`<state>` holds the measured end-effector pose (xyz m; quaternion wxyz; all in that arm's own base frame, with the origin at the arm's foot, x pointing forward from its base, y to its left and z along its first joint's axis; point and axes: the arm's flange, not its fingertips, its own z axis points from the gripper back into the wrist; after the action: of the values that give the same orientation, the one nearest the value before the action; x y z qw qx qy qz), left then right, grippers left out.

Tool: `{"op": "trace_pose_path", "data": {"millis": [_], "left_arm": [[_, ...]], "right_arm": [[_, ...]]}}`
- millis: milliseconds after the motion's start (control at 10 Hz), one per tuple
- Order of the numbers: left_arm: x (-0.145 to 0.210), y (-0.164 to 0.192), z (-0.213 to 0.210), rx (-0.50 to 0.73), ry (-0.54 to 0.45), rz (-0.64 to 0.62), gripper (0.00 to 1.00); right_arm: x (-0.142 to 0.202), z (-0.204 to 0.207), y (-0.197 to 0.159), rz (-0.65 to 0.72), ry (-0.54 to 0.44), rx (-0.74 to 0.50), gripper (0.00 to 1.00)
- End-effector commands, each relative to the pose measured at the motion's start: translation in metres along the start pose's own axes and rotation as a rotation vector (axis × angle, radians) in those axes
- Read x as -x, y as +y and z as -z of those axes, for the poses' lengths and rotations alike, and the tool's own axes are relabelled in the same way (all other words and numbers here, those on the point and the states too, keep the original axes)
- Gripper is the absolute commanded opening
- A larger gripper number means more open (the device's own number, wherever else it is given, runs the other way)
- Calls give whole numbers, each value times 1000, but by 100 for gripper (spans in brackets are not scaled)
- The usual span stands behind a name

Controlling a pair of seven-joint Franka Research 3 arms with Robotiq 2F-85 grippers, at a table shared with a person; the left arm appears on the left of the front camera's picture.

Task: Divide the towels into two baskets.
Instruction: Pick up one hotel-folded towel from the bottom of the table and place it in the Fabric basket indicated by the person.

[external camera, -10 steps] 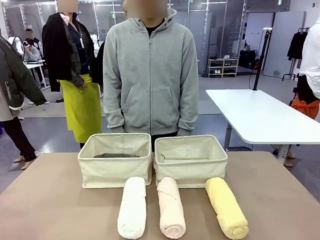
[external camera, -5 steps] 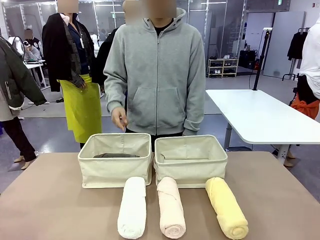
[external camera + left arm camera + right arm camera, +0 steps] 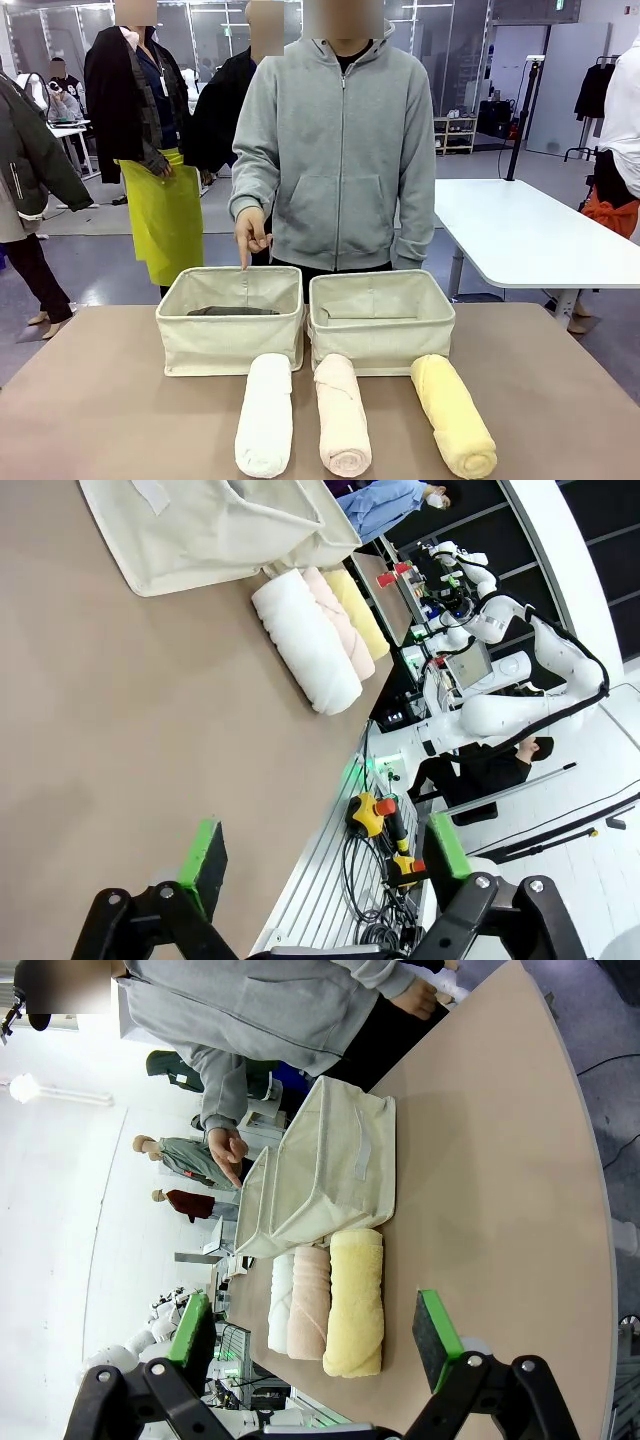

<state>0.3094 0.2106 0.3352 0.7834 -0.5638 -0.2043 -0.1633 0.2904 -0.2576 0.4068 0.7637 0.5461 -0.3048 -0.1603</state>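
Two cream canvas baskets stand side by side at the table's far side, the left basket [image 3: 230,335] and the right basket [image 3: 382,335]. The dark grey towel [image 3: 232,311] lies inside the left one. In front of them lie the white towel [image 3: 265,415], the pale pink towel [image 3: 342,413] and the yellow towel [image 3: 452,415], side by side. A person's hand [image 3: 250,235] points a finger down over the left basket. My left gripper [image 3: 325,850] is open above bare table, well away from the white towel [image 3: 305,640]. My right gripper [image 3: 315,1330] is open, with the yellow towel [image 3: 355,1300] ahead of it.
A person in a grey hoodie [image 3: 340,150] stands at the table's far edge behind the baskets. A white table [image 3: 520,230] stands at the back right. Along the near table edge lie cables and a yellow emergency stop [image 3: 366,813].
The person has stepped to the right and brought a hand up, now pointing a finger down over the left basket. The towels and baskets have not moved.
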Motion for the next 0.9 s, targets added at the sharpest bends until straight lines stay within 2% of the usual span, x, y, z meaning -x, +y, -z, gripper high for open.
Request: {"op": "trace_pose_path", "data": {"millis": [0,100,300,500,800], "left_arm": [[0,0,0,0,0,0,100],[-9,-10,17,10,50,-13,100],[-35,-37,77,-19,148,-121,100],[-53,-56,130,-76,152,-237,100],[-58,-78,213,-188,199,-339,100]], "right_arm": [[0,-1,2,-2,-13,-11,100],[0,-1,2,-2,-13,-11,100],[0,-1,2,-2,-13,-11,100],[0,-1,2,-2,-13,-11,100],[0,-1,2,-2,-13,-11,100]]}}
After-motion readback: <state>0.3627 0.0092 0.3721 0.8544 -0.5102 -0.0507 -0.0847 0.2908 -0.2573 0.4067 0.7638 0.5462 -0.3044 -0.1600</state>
